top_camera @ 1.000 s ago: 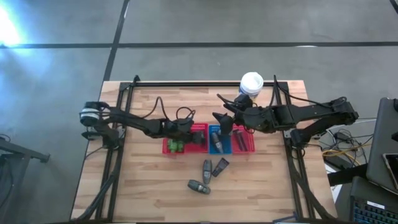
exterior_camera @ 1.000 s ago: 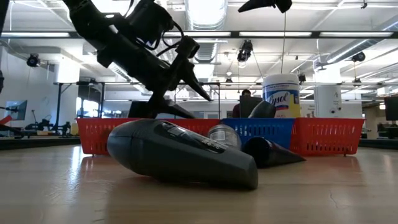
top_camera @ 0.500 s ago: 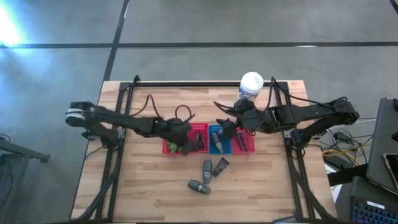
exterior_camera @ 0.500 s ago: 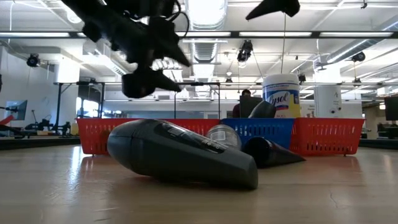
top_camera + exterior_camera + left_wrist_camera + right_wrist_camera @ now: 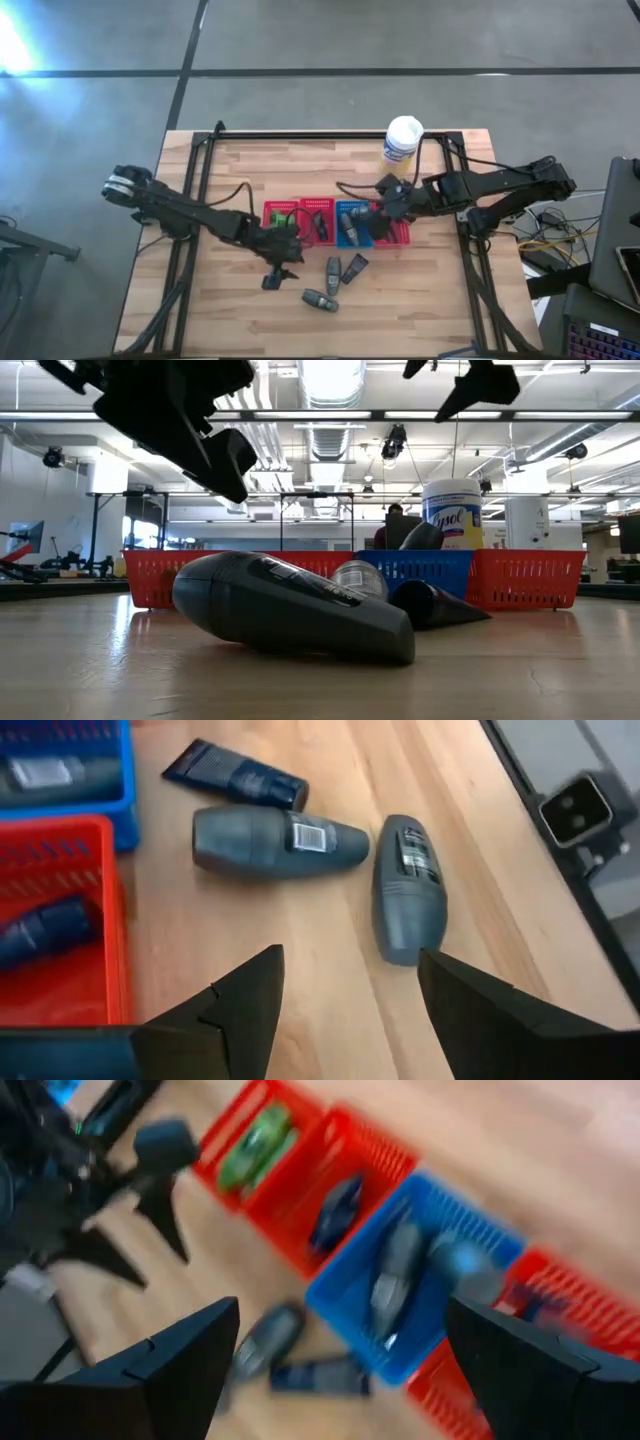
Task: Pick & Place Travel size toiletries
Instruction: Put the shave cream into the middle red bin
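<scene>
Two grey oval tubes (image 5: 333, 270) (image 5: 320, 299) and a dark packet (image 5: 354, 268) lie flat on the wooden table, near of a row of mesh baskets. The left wrist view shows them too: tubes (image 5: 275, 838) (image 5: 410, 888), packet (image 5: 235, 775). My left gripper (image 5: 280, 272) (image 5: 348, 970) hangs open and empty above the table, left of the tubes. My right gripper (image 5: 374, 212) (image 5: 342, 1320) is open and empty above the baskets. Green pieces (image 5: 250, 1145) lie in the leftmost red basket, a dark item (image 5: 340, 1205) in the second, grey tubes (image 5: 400, 1270) in the blue basket (image 5: 352, 225).
Red baskets (image 5: 283, 218) (image 5: 318, 220) (image 5: 396, 230) flank the blue one in a row at mid-table. A large white canister (image 5: 402, 140) stands at the far right behind them. A dark frame (image 5: 190, 200) runs along the table's sides. Bare wood lies near of the loose items.
My left gripper has left the red baskets and gone toward the table's near edge, stopping above the bare wood left of the loose tubes. My right gripper has drifted a little toward the table's right edge above the baskets. The items on the table have kept still.
</scene>
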Tool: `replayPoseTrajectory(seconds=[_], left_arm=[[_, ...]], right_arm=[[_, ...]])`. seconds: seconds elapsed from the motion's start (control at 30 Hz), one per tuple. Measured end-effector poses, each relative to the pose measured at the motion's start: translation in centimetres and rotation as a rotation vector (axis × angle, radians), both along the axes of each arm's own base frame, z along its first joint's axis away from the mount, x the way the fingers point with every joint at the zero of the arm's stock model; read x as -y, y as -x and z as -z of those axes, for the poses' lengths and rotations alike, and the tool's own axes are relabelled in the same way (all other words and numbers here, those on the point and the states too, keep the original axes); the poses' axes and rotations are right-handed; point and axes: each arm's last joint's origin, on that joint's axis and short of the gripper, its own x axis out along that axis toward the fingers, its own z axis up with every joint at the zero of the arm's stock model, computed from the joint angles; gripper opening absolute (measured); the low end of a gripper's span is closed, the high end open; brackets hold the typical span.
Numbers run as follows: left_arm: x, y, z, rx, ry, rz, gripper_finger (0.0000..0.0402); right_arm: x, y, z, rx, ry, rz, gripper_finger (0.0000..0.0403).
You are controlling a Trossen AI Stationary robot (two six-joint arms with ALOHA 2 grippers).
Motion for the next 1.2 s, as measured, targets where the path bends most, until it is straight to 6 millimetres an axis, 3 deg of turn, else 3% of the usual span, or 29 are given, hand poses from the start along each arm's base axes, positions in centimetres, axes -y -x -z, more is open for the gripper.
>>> replayPoseTrajectory(seconds=[0.23,0.43,0.67,0.93,1.07,1.2], left_arm=[[1.2,0.3,0.0,0.027,-0.039,0.094,0.0236],[3.5,-0.2,-0.1,0.074,-0.052,0.104,0.0236],[6.8,-3.5,1.6,0.008,-0.106,0.166,0.0236],[7.9,-6.0,2.3,-0.156,-0.160,0.150,0.0236],[8.1,-6.2,1.7,-0.142,-0.151,0.150,0.0236],[7.7,-5.5,0.7,-0.175,-0.113,0.079,0.0236]], right_arm=[[-2.4,0.1,2.2,-0.180,-0.109,-0.072,0.0351],[-4.9,-0.3,4.0,-0.297,-0.056,-0.320,0.0331],[-6.8,-0.5,5.5,-0.370,-0.043,-0.397,0.0318],[-9.0,0.6,5.5,-0.376,-0.016,-0.441,0.0351],[-10.3,0.9,5.8,-0.373,0.107,-0.588,0.0364],[-11.6,0.5,7.3,-0.411,0.293,-0.831,0.0362]])
